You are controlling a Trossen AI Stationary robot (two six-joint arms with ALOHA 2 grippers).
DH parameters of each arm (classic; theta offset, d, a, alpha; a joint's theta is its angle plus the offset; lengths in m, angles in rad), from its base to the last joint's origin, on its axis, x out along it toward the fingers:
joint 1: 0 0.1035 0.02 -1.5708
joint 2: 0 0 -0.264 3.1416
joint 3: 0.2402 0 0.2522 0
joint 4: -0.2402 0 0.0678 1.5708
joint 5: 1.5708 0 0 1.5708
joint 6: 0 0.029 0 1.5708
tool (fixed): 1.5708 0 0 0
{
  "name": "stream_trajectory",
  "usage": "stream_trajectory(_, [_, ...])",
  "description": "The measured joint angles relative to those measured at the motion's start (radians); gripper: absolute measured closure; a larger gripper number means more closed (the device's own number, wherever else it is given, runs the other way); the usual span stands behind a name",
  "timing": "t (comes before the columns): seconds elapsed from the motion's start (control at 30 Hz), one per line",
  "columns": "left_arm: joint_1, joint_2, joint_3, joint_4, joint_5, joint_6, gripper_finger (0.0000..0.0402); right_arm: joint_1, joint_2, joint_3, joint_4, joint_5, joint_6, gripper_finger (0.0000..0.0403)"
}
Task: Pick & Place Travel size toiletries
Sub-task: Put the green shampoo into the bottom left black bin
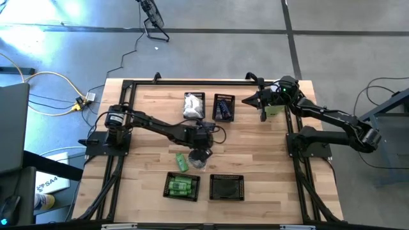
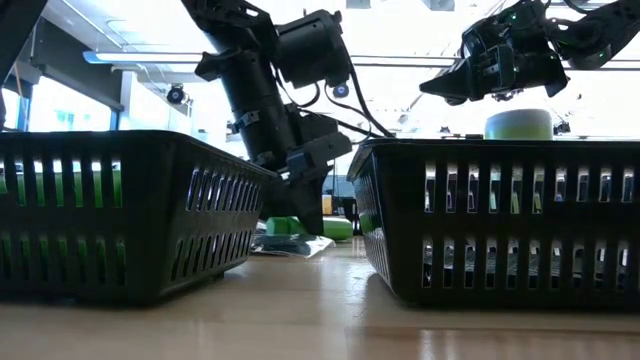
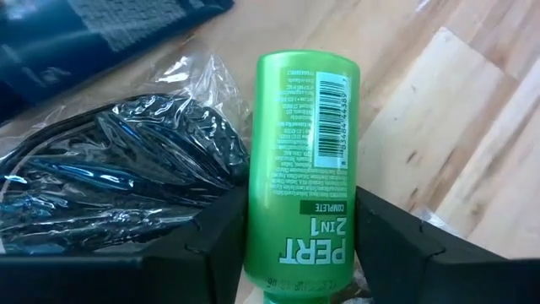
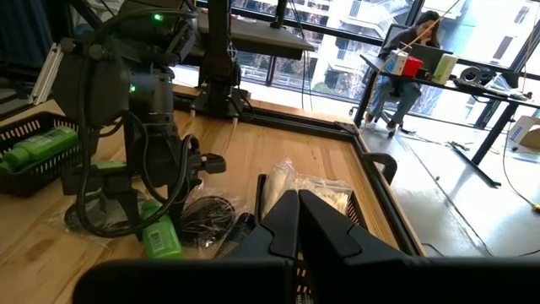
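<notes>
Four black mesh baskets stand on the wooden worktop [image 1: 268,160]: two at the near edge and two at the far edge, with a few things on the wood between the rows. The near left basket [image 1: 182,186] holds green bottles; the near right basket [image 1: 227,187] looks empty of bright things. At the far side, one basket [image 1: 194,105] holds white crinkly packets and the next basket [image 1: 223,107] holds dark blue pieces.

The left gripper [image 1: 200,153] is low over the middle of the worktop. Its jaws are partly open, one on each side of a smooth green bottle [image 3: 302,169] with a barcode label, close to its sides; I cannot tell if they press it already. The bottle lies on the wood, and just beside it there is a crumpled clear wrap [image 3: 126,169] around dark cords. A second green bottle [image 1: 182,161] lies near, toward the near left basket.

The right gripper [image 1: 261,99] hangs above the far right corner with its jaws closed and holds nothing. A pale-green cylinder [image 2: 518,124] stands there under it. The right side of the worktop is free wood.
</notes>
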Motion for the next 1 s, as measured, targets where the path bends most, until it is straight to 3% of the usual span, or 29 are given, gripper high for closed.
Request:
stream_trajectory(0.47, [-0.001, -0.008, 0.064, -0.081, -0.003, 0.037, 0.0219, 0.0, 0.0, 0.0, 0.0, 0.0, 0.0, 0.0399])
stream_trajectory(1.0, [-0.008, -0.204, 0.068, -0.183, -0.064, 0.139, 0.022, 0.0, 0.0, 0.0, 0.001, 0.001, -0.006, 0.0399])
